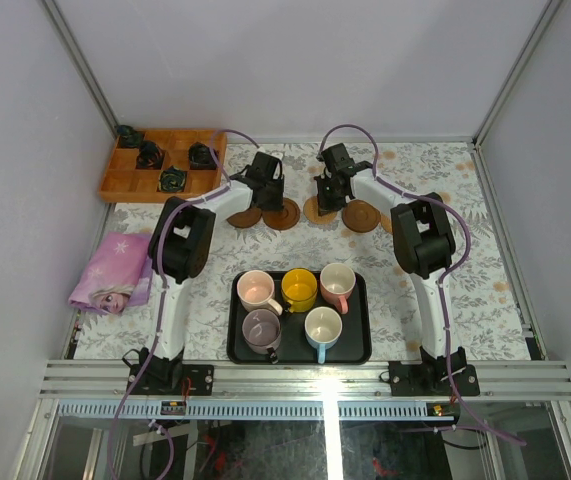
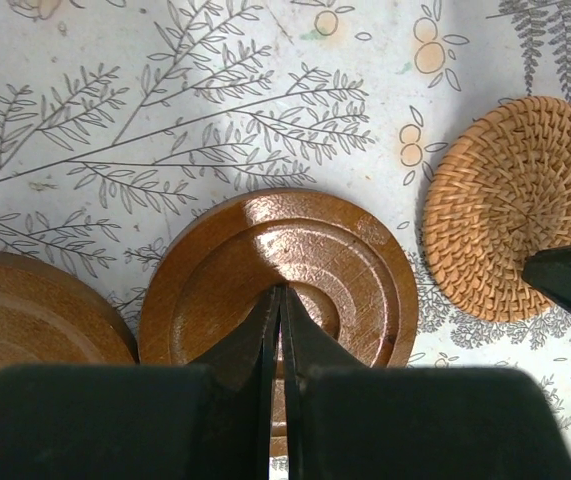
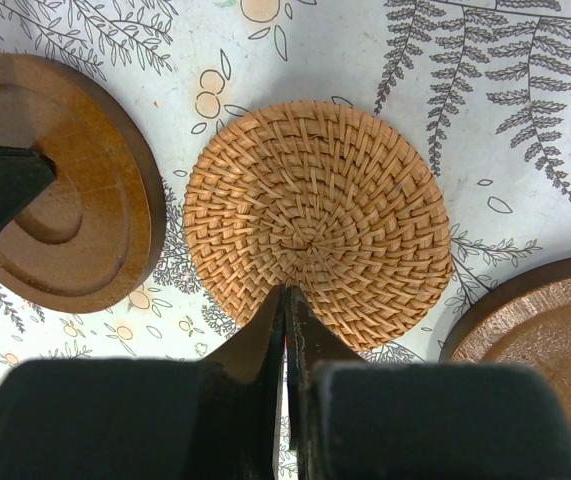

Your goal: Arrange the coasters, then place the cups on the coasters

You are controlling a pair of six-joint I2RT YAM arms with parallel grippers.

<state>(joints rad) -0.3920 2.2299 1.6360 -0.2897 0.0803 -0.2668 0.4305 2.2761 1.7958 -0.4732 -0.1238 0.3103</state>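
Observation:
Five coasters lie in a row at mid-table. Three are brown wood (image 1: 245,217) (image 1: 283,213) (image 1: 362,215), and two are woven rattan (image 1: 317,208). My left gripper (image 2: 280,290) is shut, its tips at the middle of a ringed wooden coaster (image 2: 355,270), with another wooden coaster (image 2: 25,310) to its left. My right gripper (image 3: 287,290) is shut over the near edge of a woven coaster (image 3: 315,200). The cups stand upright on a black tray (image 1: 360,350): pink (image 1: 256,290), yellow (image 1: 299,289), white with a pink handle (image 1: 338,284), mauve (image 1: 262,329) and white with a blue handle (image 1: 323,328).
A wooden compartment box (image 1: 162,163) holding small black objects sits at the back left. A pink printed cloth (image 1: 113,272) lies at the left edge. Grey walls and metal rails enclose the table. Each gripper's black finger shows in the other's wrist view.

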